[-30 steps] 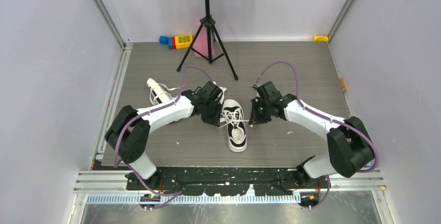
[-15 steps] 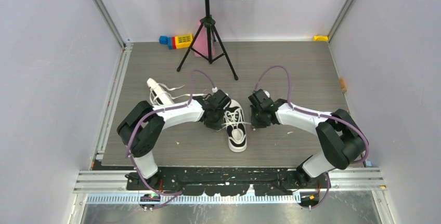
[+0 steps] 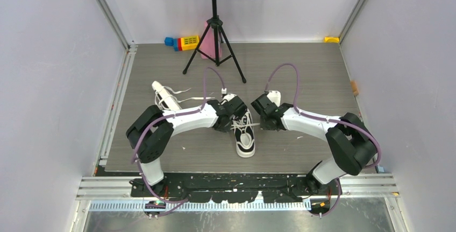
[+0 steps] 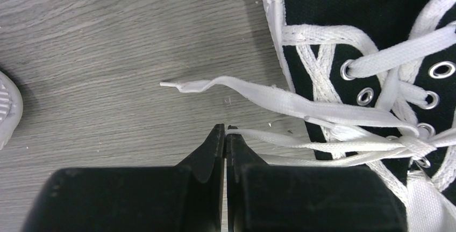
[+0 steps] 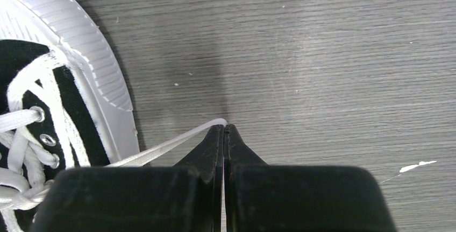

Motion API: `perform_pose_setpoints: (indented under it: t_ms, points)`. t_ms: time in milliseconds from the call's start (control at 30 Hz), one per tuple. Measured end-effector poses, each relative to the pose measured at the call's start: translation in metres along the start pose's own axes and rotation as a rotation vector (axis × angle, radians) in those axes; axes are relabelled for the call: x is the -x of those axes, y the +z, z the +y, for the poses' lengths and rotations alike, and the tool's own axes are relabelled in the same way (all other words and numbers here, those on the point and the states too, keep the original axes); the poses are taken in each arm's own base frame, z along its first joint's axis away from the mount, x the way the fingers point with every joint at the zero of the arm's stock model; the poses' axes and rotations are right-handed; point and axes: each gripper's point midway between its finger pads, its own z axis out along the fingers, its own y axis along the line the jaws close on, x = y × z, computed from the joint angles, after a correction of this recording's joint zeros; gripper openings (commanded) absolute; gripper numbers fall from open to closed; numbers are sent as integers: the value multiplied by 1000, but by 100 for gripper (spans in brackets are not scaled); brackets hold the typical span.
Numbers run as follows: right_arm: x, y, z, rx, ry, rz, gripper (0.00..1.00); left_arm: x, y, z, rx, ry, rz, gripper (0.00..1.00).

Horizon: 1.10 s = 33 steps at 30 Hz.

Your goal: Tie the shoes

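One black sneaker (image 3: 245,134) with a white sole lies mid-table, toe away from me, with its white laces (image 3: 243,126) loosely crossed. My left gripper (image 3: 232,116) is at its left side, shut on a lace strand (image 4: 269,135) that runs right to the eyelets. The shoe fills the right of the left wrist view (image 4: 376,6), and a free lace end (image 4: 193,85) lies on the table there. My right gripper (image 3: 260,119) is at the shoe's right side, shut on a lace (image 5: 172,143) that runs left to the shoe (image 5: 75,108). The second shoe (image 3: 163,95) lies at the back left.
A black music stand tripod (image 3: 215,33) stands at the back centre. Coloured toy blocks (image 3: 183,42) and a pink object (image 3: 206,46) sit beside it. A yellow piece (image 3: 332,39) is in the back right corner. Metal rails (image 3: 119,92) border the left edge.
Both grippers have stayed about in place beside the shoe, still holding their laces. The shoe has stayed in place.
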Motion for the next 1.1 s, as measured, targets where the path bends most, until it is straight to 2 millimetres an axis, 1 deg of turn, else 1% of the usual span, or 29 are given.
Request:
perform_pose_setpoints:
  t_ms: [400, 567, 733, 767, 800, 900, 967, 1000, 1033, 1100]
  points:
    - [0, 5, -3, -53, 31, -13, 0, -3, 8, 1, 28, -48, -8, 0]
    - [-1, 8, 0, -96, 5, -24, 0, -5, 13, 1, 67, -35, -12, 0]
    - [3, 7, -1, -105, 13, -41, 0, -6, 12, 1, 69, -31, -16, 0]
    - [4, 5, -1, -102, 9, -45, 6, -5, 11, 1, 67, -28, -17, 1]
    - [5, 4, 0, -95, -1, -49, 19, -4, 10, 0, 63, -20, -19, 6]
    - [11, -5, 4, -46, -16, -64, 35, -1, 2, 2, 45, 10, -23, 35]
    - [15, -13, 9, 13, -14, -74, 42, 1, -8, 5, 29, 30, -26, 49]
    - [18, -20, 14, 60, -7, -82, 47, 4, -14, 5, 12, 34, -35, 53]
    - [21, -26, 18, 102, -1, -91, 55, 8, -20, 5, -4, 33, -48, 58]
    - [29, -40, 30, 190, 10, -111, 70, 18, -38, 4, -64, 23, -94, 65]
